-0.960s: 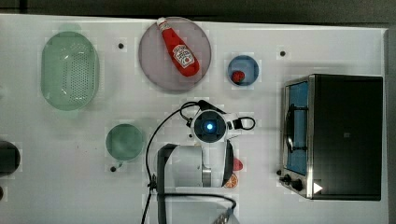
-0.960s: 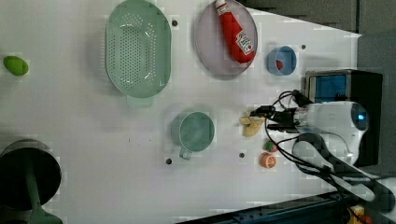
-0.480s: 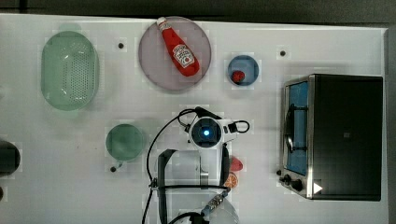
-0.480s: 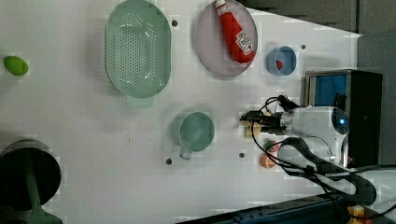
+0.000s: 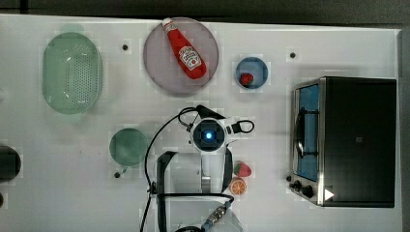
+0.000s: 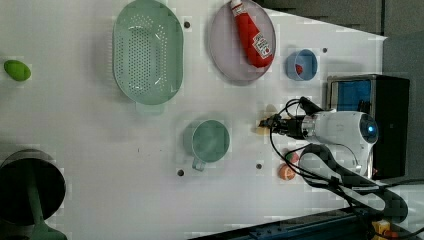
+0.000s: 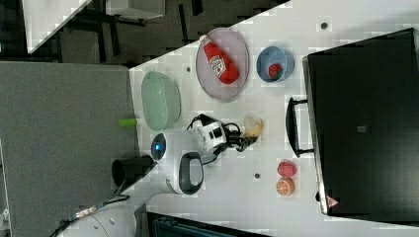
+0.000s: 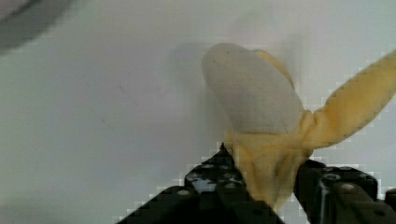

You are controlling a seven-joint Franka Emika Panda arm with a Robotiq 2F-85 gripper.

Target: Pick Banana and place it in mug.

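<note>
We see the gripper low over the white desk, its jaws drawn in on either side of the banana; the two dark fingers flank the yellow base of the peeled toy fruit and press on it, pinching it. In the left view the banana lies on the desk at 3 o'clock of the mug, a short way apart from it, with the gripper reaching it from the left view's right. In the right view the banana sits at 5 o'clock of the plate bearing the ketchup bottle. In the top view the mug stands at 9 o'clock of the arm's wrist, and a strawberry and an orange slice lie at its 4 o'clock.
</note>
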